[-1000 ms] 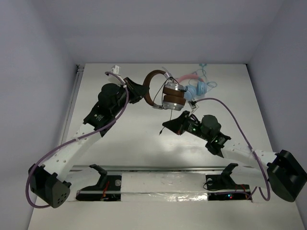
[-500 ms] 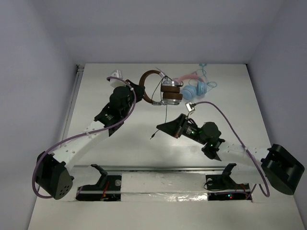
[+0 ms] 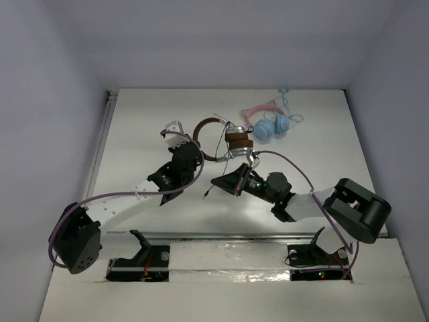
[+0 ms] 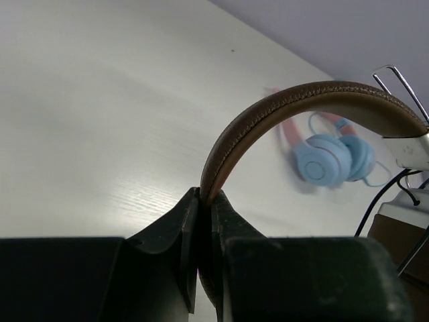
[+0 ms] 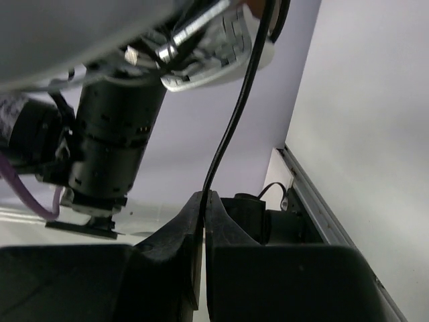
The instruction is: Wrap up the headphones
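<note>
Brown headphones [image 3: 239, 143] near the centre of the tabletop [image 3: 134, 127], raised off it, headband [image 4: 268, 114] pinched in the left hand [image 4: 204, 198], dark cable [image 5: 231, 127] hanging down and pinched in the right hand [image 5: 203, 198], pink-and-blue headphones [image 3: 271, 122] lying beyond, apart.

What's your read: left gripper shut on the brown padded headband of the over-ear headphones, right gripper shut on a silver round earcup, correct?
One slip: the right gripper is shut on the thin dark cable instead, as the right wrist view shows. The left gripper is indeed shut on the brown padded headband.
</note>
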Motion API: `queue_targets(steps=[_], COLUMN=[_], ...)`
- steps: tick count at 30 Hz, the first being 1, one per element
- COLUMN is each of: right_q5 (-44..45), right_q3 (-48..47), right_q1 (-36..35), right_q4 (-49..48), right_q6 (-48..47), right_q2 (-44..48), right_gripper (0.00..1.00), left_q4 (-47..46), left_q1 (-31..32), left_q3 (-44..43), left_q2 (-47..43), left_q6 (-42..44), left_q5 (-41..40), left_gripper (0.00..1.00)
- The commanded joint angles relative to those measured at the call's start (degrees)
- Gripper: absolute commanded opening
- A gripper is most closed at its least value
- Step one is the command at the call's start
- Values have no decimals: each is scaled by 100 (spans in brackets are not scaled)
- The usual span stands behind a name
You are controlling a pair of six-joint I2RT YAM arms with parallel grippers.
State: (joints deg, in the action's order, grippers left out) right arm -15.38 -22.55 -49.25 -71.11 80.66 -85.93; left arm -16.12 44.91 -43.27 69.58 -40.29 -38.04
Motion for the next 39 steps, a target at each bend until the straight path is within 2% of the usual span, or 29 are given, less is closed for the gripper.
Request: queue_targets(steps=[1, 6, 10, 16, 20, 23, 31, 35, 39], right_q5=[236, 702, 1106, 1353, 1852, 2256, 2891, 3530, 3980], right_q3=[39, 285, 532, 243, -241, -487, -426, -400, -198], right_q1=[-84, -84, -84, -84, -84, -84, -84, -84, -84], right_q4=[-3126, -3260, -2726, -512, 1498, 2283, 2180, 2364, 2129], right_q6=[519, 731, 618, 170, -226, -350, 238, 546, 801], right_q2=[-134, 128, 804, 1946, 2448, 2633, 2353, 2151, 1861], right_gripper=[5, 6, 8, 8, 8, 9, 12, 13, 16], left_q4=[-392, -287, -190, 13, 170, 293, 600, 812, 935], left_q1=[124, 176, 238, 448, 782, 1002, 1503, 1749, 1986], left_q3=[195, 546, 740, 653, 688, 784, 776, 714, 670], left_q2=[-270, -393, -507, -393, -226, -129, -191, -252, -217], left_q6=[57, -5, -57, 82, 75, -4, -119, -181, -198], left_q5=[-581, -731, -924, -1310, -1609, -1724, -1777, -2005, -2040], left_gripper=[0, 0, 0, 0, 0, 0, 0, 0, 0])
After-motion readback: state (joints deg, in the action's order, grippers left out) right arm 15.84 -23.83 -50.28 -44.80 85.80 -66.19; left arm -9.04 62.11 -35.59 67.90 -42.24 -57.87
